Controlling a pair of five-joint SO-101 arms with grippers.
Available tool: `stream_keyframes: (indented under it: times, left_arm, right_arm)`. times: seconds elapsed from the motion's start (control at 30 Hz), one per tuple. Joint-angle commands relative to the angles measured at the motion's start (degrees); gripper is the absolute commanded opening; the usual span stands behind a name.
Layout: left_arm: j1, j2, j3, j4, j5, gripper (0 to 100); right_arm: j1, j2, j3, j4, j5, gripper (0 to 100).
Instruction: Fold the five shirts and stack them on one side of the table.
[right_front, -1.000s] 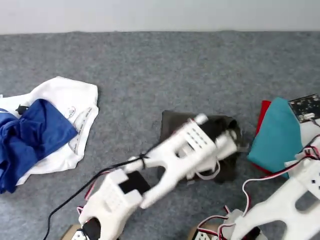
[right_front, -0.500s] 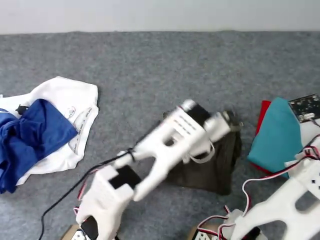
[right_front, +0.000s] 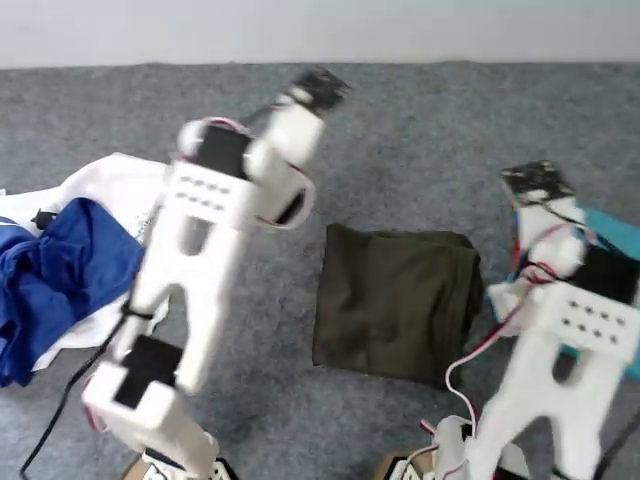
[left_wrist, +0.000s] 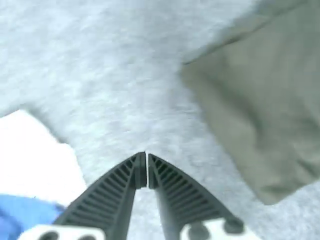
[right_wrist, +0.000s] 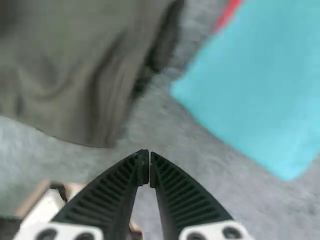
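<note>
The olive shirt (right_front: 395, 300) lies folded into a neat rectangle on the grey table (right_front: 430, 130), at about 4 o'clock from the table's middle in the high view; no gripper touches it.

The left arm (right_front: 200, 250) rises at 8 o'clock and leans toward 11; the left gripper (left_wrist: 146, 159) hangs over bare table between the white shirt (right_front: 105, 185) and the olive one, its jaws pressed narrow to a hairline gap and holding nothing.

The right arm (right_front: 565, 330) stands at 4 o'clock, at the table's edge; the right gripper (right_wrist: 148, 156) is likewise pinched narrow and empty, over the grey strip between the olive shirt and the teal shirt (right_wrist: 260, 85).

The white shirt is spread loose and unfolded at 9 o'clock; the blue shirt (right_front: 70, 265) lies crumpled on top of it, trailing toward 8 o'clock. A small dark mark (right_front: 42, 218) sits where blue meets white; it is too small to read.

The teal shirt lies flat at 3 o'clock, partly behind the right arm; a red shirt (right_wrist: 227, 12) shows as a thin edge at its side, on the side toward the olive shirt.

Each wrist carries a small dark board (right_front: 535, 180); whatever is printed on them cannot be made out.
</note>
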Motion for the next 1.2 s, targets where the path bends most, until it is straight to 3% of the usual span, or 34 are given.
stream_keyframes:
  times: [0.0, 0.2, 0.3, 0.47, 0.9, 1.17]
  left_arm:
    - [-6.51, -7.56, 3.91, 1.41, -2.29, 1]
    - [-16.35, -14.59, 12.35, 1.23, -13.27, 1]
    - [-20.66, -15.03, 14.46, 1.23, -14.07, 1]
    - [-25.58, -15.03, 15.69, 1.23, -14.15, 1]
    - [-26.20, -15.03, 18.07, 1.23, -13.98, 1]
    - [-26.20, -15.03, 18.07, 1.23, -13.98, 1]
  right_arm:
    - [-4.09, 4.44, -0.44, -5.41, -6.51, 1.6]
    - [-8.84, 15.08, -0.53, -15.34, -14.15, 7.0]
    - [-10.42, 19.91, -1.14, -18.51, -16.26, 15.8]
    - [-10.95, 26.33, -6.51, -18.77, -17.23, 16.5]
    - [-14.20, 43.30, -18.29, -19.38, -17.41, 16.4]
    - [-14.29, 49.98, -23.12, -19.38, -17.41, 5.8]
